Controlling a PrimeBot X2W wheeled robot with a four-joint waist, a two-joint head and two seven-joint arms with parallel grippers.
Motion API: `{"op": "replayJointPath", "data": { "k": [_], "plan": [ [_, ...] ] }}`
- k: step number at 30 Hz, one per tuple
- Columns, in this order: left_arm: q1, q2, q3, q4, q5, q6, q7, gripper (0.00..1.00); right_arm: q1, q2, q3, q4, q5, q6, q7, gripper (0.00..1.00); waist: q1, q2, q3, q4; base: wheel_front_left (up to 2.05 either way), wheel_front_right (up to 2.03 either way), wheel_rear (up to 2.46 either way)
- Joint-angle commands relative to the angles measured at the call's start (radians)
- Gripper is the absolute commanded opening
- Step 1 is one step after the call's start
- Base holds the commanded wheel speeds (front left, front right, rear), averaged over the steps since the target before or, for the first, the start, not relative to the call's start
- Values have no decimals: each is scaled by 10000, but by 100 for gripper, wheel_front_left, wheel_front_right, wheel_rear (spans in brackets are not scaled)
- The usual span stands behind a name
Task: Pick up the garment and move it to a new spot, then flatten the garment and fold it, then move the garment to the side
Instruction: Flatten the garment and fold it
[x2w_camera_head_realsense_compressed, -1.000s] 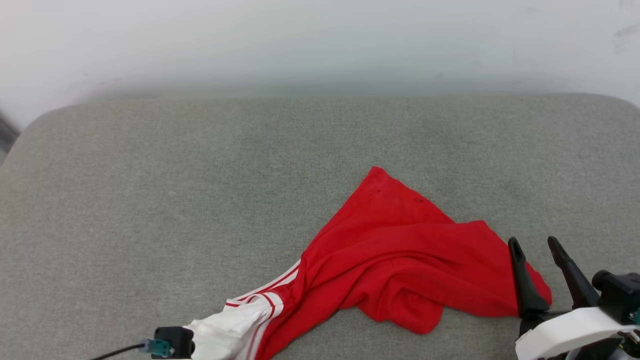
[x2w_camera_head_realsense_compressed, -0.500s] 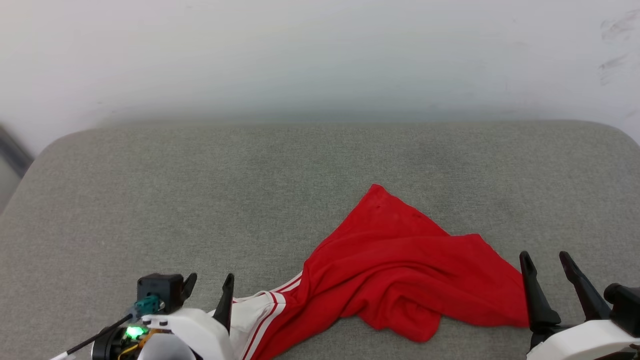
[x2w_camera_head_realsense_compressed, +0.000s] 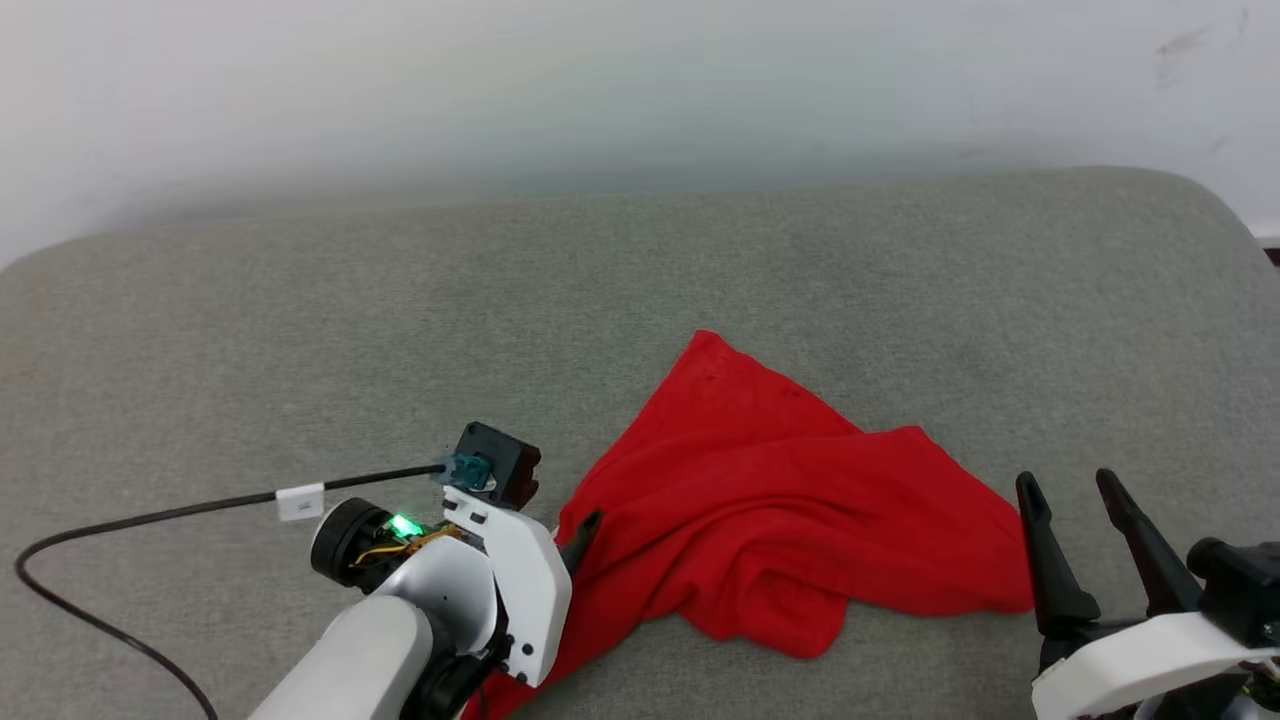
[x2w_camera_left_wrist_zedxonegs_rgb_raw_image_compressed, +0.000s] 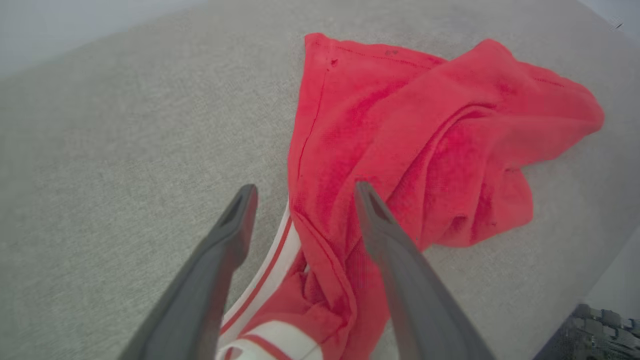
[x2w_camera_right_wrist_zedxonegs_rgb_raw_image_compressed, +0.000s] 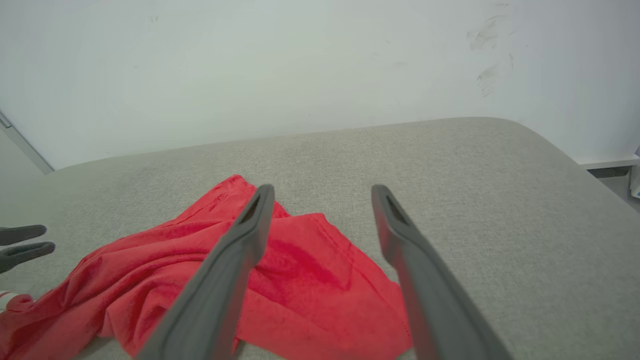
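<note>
The garment (x2w_camera_head_realsense_compressed: 780, 500) lies crumpled on the grey cushion, red side up; in the left wrist view its white, red-striped sleeve (x2w_camera_left_wrist_zedxonegs_rgb_raw_image_compressed: 272, 340) bunches at the bottom. My left gripper (x2w_camera_left_wrist_zedxonegs_rgb_raw_image_compressed: 305, 190) is open, its fingers straddling the garment's (x2w_camera_left_wrist_zedxonegs_rgb_raw_image_compressed: 410, 130) left edge with nothing pinched between them. In the head view one left fingertip (x2w_camera_head_realsense_compressed: 583, 527) shows at that edge, the other hidden behind the wrist. My right gripper (x2w_camera_head_realsense_compressed: 1068, 483) stands open just off the garment's right corner, holding nothing. In the right wrist view the right gripper (x2w_camera_right_wrist_zedxonegs_rgb_raw_image_compressed: 323, 192) hovers over the garment (x2w_camera_right_wrist_zedxonegs_rgb_raw_image_compressed: 300, 270).
The wide grey cushion (x2w_camera_head_realsense_compressed: 300, 330) ends at a white wall (x2w_camera_head_realsense_compressed: 640, 80) behind and rounds off at the far right. A black cable (x2w_camera_head_realsense_compressed: 180, 515) trails from my left wrist across the cushion's left part. My left gripper's fingers (x2w_camera_right_wrist_zedxonegs_rgb_raw_image_compressed: 22, 235) show at the right wrist view's left edge.
My left gripper has opened and let go of the white sleeve, which has dropped. The left arm has come forward to the garment's left edge. The head camera has shifted; the right gripper stays open.
</note>
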Motion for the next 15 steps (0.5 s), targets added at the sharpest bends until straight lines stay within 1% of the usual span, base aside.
{"op": "replayJointPath", "data": {
  "k": [1,6,10,12,13,15],
  "plan": [
    [-184,14,-36,174,-41,-92,152,100,-169,11,47,33,16,-3,-54,100,0,0,219,-279,0,0,0],
    [-629,78,-310,1135,-435,-580,1187,100,-346,11,119,225,135,-3,-211,100,0,0,627,-575,0,0,0],
    [-928,49,-499,1703,-721,-863,1790,100,-473,11,225,421,212,-3,-353,100,0,0,881,-719,0,0,0],
    [-1126,-35,-541,1738,-835,-985,1749,9,-527,11,234,515,222,-3,-398,100,0,0,956,-748,0,0,0],
    [-1193,-42,-558,1730,-870,-1010,1676,0,-563,11,218,543,233,-3,-435,100,0,0,994,-749,0,0,0],
    [-1325,-45,-503,1649,-846,-1058,1347,0,-612,11,205,597,264,-3,-461,100,0,0,1033,-739,0,0,0]
  ]
}}
